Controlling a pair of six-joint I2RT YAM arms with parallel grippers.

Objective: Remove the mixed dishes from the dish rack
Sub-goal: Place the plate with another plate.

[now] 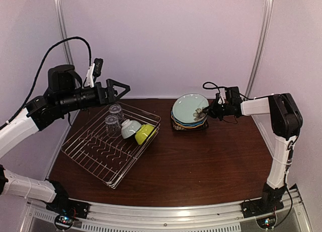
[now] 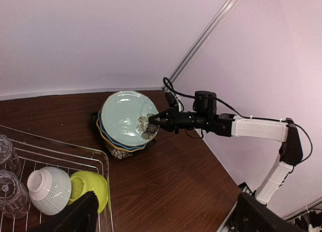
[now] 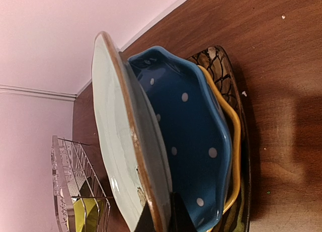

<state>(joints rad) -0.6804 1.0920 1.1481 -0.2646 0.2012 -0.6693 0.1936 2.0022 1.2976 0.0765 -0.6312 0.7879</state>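
The dish rack (image 1: pixel 137 154) sits left of centre and holds two clear glasses (image 1: pixel 115 112), a small pale bowl (image 1: pixel 130 128) and a lime-green bowl (image 1: pixel 145 133). Right of it is a stack of plates: dark patterned (image 3: pixel 221 71) at the bottom, then orange-yellow (image 3: pixel 232 141) and blue dotted (image 3: pixel 191 136). The pale teal flower-marked plate (image 1: pixel 188 107) is on top. My right gripper (image 1: pixel 207 111) is shut on the teal plate's rim (image 3: pixel 113 141), which is tilted up off the blue plate. My left gripper (image 1: pixel 123 88) is open and empty, high above the rack's far edge.
Bare dark wood table (image 1: pixel 201 161) lies in front of the stack and right of the rack. Pale walls close in at the back and both sides. The right arm (image 2: pixel 251 127) stretches in from the right.
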